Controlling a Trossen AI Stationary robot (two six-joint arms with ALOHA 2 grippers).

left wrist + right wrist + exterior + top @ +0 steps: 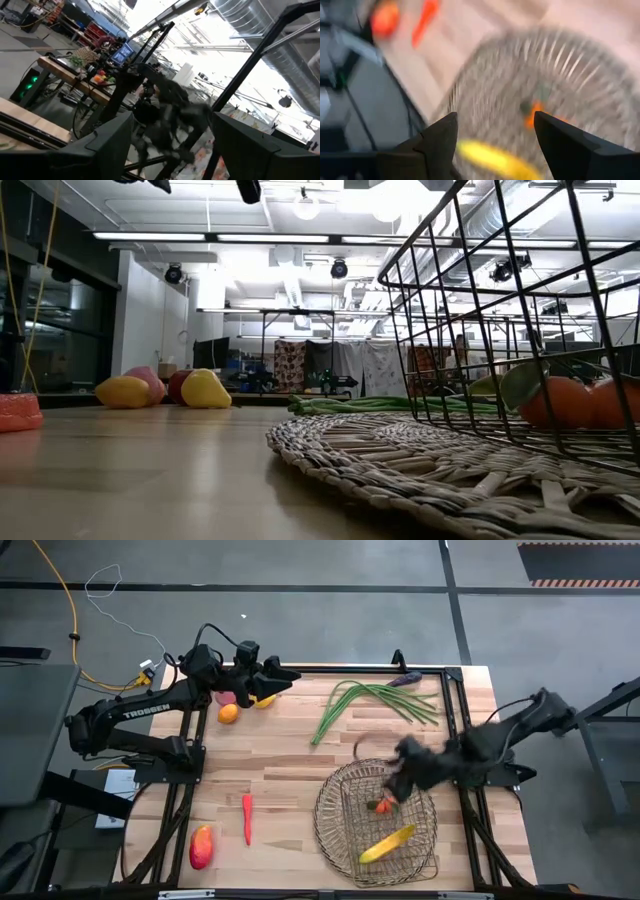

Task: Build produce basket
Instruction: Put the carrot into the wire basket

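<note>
Three things sit in the basket [330, 825], two small orange-red pieces and a banana [387, 843].
Right gripper [397, 783] hovers spread and empty above them, blurred; a low swing could snag the wire. Left gripper [283, 675], spread, waits over the far fruit.

From my overhead camera, the basket [375, 820] sits on the table [290, 755] in its near right part. Inside it I see the banana [386, 843] towards the near side and two small orange-red pieces beyond it, near the middle. My right gripper [400, 785] hangs over the basket's far half, just above those pieces. The green beans [372, 703] lie behind the basket, with the eggplant [405, 679] at the far edge beyond them. The chilli [247, 818] lies left of the basket, and the mango [201, 846] further left, near the front edge. At the far left, an orange [228, 713] lies beside my left gripper [268, 680], which hovers over the fruit there.
</note>
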